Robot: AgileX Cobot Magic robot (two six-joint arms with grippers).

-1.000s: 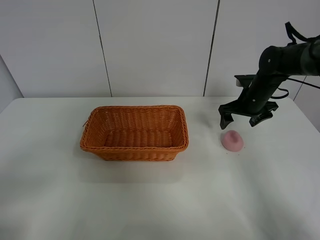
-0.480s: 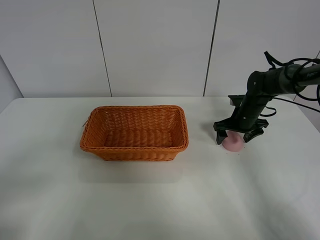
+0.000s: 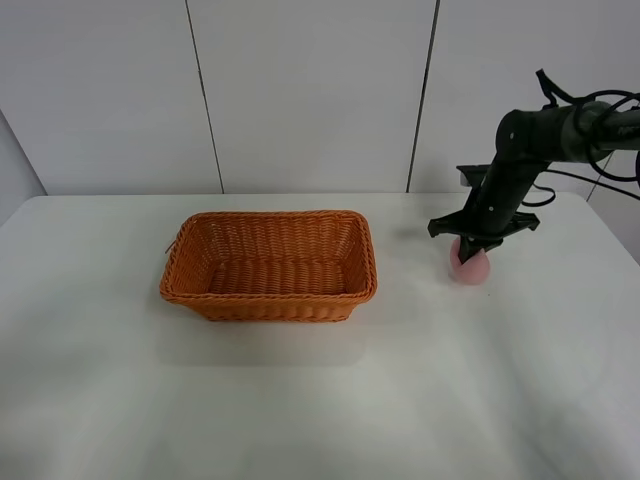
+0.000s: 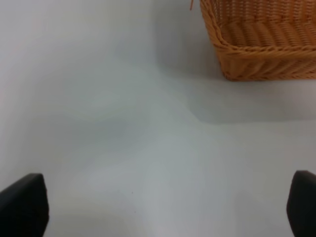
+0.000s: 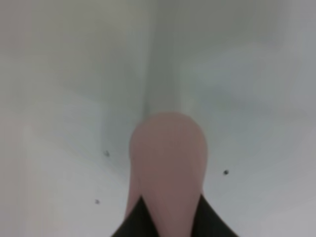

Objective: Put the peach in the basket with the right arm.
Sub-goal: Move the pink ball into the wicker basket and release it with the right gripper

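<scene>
Closing in since half a second ago, the right gripper has gone from straddling the peach with spread jaws to clamping it between narrowed ones. The peach now sits a little higher and farther back in the exterior high view than it did then. Whether it has left the white table I cannot tell. The right wrist view shows the peach pinched low down between two dark fingertips, its rounded end pointing away over the speckled tabletop. The peach is well to the right of the basket, apart from it. The basket has not moved, and its inside shows only its own woven floor and walls. The left gripper is spread wide above bare table, and a corner of the basket lies ahead of it.
</scene>
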